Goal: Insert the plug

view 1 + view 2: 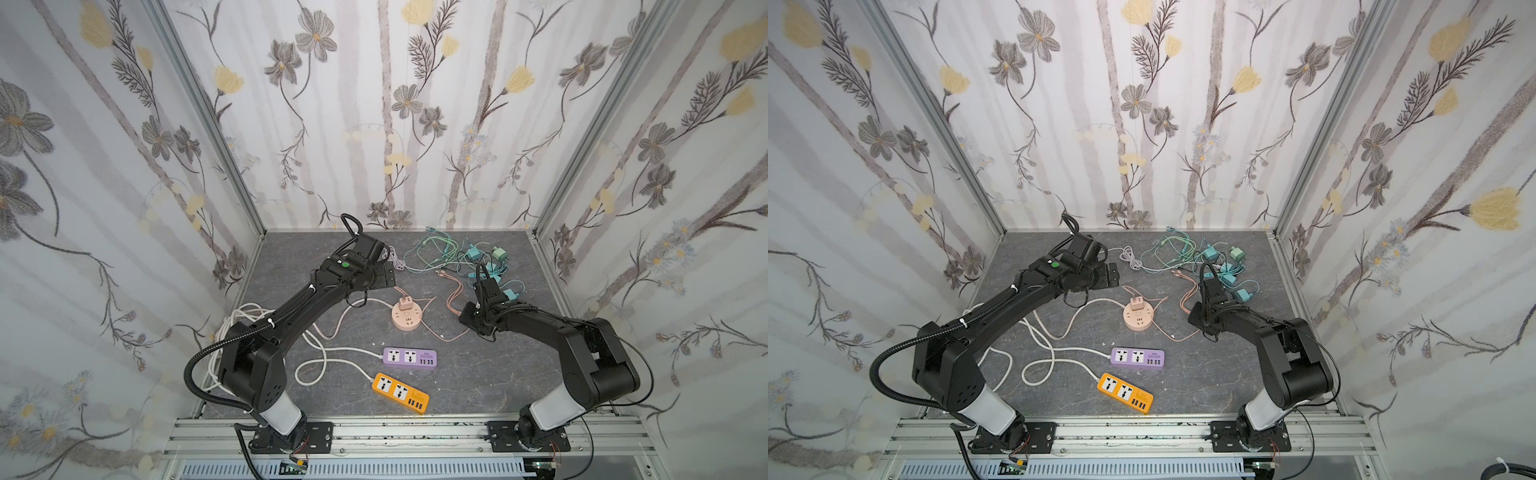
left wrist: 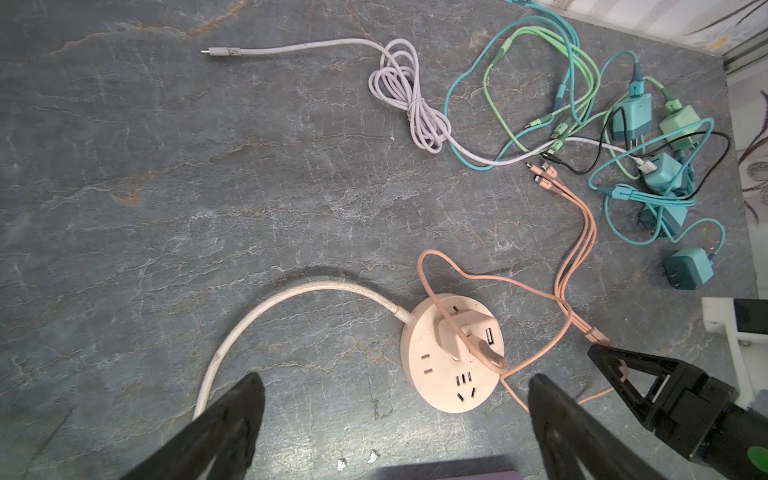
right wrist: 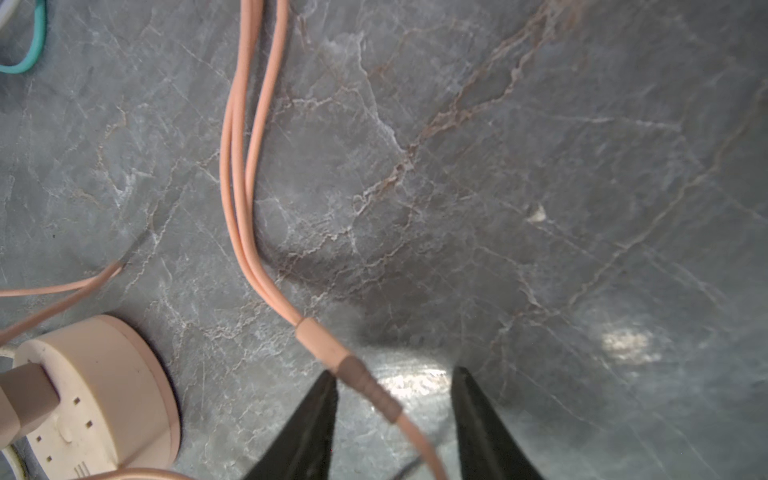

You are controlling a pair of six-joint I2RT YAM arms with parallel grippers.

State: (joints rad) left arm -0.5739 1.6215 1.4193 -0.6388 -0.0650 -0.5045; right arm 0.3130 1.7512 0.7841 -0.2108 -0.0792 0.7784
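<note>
A pink plug (image 1: 404, 302) (image 2: 465, 332) stands seated in the round pink socket (image 1: 406, 318) (image 3: 95, 395) in mid-table. Its pink cable (image 1: 451, 295) runs right to a splitter sleeve (image 3: 324, 340) (image 2: 594, 332). My right gripper (image 3: 394, 374) (image 1: 462, 319) is low over the table at that sleeve. Its jaws stand partly apart with the cable passing between them, against one finger and clear of the other. My left gripper (image 2: 397, 380) (image 1: 386, 274) hovers wide open behind the socket with nothing between its fingers.
A purple power strip (image 1: 409, 357) and an orange one (image 1: 400, 392) lie near the front. Teal and green chargers (image 1: 490, 262) with tangled cables sit at the back right. A lilac coiled cable (image 2: 407, 104) lies at the back. Thick white cords (image 1: 249, 316) loop at the left.
</note>
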